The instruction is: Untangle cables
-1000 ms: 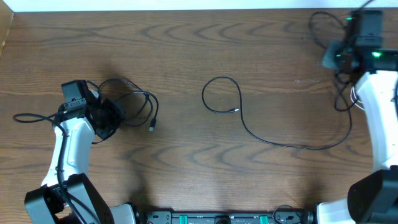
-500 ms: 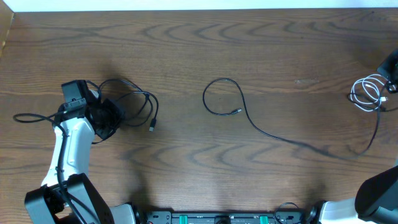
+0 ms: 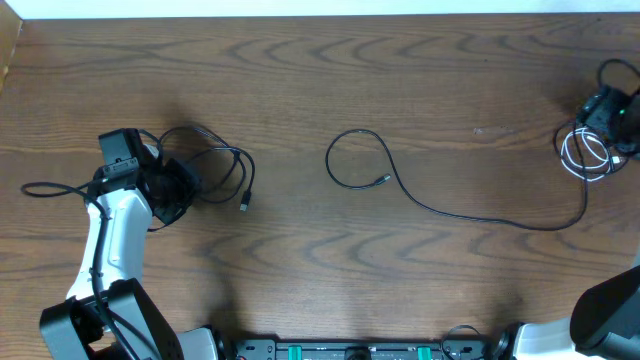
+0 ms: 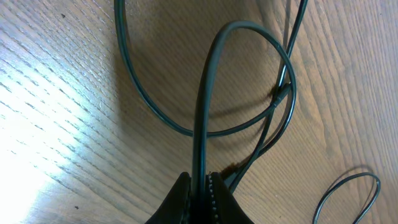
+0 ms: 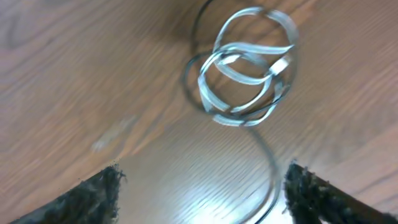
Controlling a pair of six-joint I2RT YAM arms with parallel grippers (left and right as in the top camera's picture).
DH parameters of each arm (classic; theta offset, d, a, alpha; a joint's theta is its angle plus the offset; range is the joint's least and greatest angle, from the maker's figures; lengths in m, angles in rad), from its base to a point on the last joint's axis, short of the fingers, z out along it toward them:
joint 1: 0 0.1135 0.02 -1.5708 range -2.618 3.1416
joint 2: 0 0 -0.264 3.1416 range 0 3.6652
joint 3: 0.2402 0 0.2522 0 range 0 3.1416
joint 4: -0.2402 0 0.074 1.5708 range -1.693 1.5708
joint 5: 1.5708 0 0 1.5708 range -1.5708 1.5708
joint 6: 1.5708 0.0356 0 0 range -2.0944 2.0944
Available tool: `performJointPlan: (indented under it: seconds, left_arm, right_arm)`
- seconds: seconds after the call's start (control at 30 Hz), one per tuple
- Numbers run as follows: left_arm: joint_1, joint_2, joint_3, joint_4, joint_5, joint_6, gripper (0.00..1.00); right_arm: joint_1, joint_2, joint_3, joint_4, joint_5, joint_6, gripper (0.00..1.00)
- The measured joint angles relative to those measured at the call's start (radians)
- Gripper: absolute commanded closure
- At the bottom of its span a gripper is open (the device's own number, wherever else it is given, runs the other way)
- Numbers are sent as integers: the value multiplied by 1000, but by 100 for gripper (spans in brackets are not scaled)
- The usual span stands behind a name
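A tangled black cable [image 3: 218,165] lies at the left of the table. My left gripper [image 3: 178,188] is shut on one of its loops; in the left wrist view the loop [image 4: 202,112] rises straight out of the closed fingertips [image 4: 184,191]. A second black cable [image 3: 357,158] loops at mid-table and trails right to a white coiled cable [image 3: 585,155]. My right gripper [image 3: 600,115] hovers just beyond that coil. In the right wrist view its gripper [image 5: 199,193] is open and the blurred white coil [image 5: 245,74] lies free ahead of the fingers [image 5: 93,193].
The table's far edge [image 3: 300,14] runs along the top. The left arm's white link [image 3: 112,235] reaches in from the bottom left. The right arm's base [image 3: 610,315] shows at the bottom right corner.
My right gripper has opened and let go of the long black cable's right end, which now lies at the far right. The long black cable's right end has dropped and shifted. The left arm has not moved.
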Motion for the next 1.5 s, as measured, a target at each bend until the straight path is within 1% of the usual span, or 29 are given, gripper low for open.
performJointPlan:
  seconds: [0.17,0.33,0.4,0.47,0.5,0.53,0.57,0.6,0.67,0.73,0.77,0.9,1.0,1.07,1.23,1.33,1.5]
  left_arm:
    - [0,0,0,0,0,0,92]
    - [0,0,0,0,0,0,92]
    - [0,0,0,-1,0,0,91]
    - [0,0,0,-1,0,0,92]
    - [0,0,0,-1,1,0,91]
    - [0,0,0,-1,0,0,91]
    - [0,0,0,-1,1,0,91]
    - [0,0,0,-1,1,0,92]
    - [0,0,0,-1,1,0,92]
    - [0,0,0,-1,1,0,92]
    - [0,0,0,-1,1,0,92]
    - [0,0,0,-1,3,0,91]
    - [0,0,0,-1,4,0,92]
    - [0,0,0,-1,4,0,92]
    - [0,0,0,-1,4,0,92]
    - [0,0,0,0,4,0,92]
    - [0,0,0,-1,4,0,92]
  right_arm:
    - [69,0,-10,-58,-127,-36,27]
    - [195,0,-66,-45,-198,-95,27]
    - [255,0,-102,-10,-211,-126,27]
    - [314,0,-134,24,-218,-156,24]
    - [353,1,-152,47,-222,-177,20]
    - [387,1,-169,73,-225,-191,18]
    - [412,1,-180,86,-228,-204,21]
    - [435,1,-188,95,-230,-212,32]
    - [499,1,-200,116,-236,-227,48]
    - [544,1,-202,136,-237,-237,57]
    - [565,1,-202,150,-238,-241,59]
    - [649,3,-202,204,-236,-274,59]
    - [716,23,-202,222,-236,-319,57]
    - [758,50,-202,231,-237,-351,56]
    - [861,164,-202,249,-238,-459,56]
    - [898,226,-202,266,-230,-507,56]
    - [929,309,-202,290,-173,-542,56]
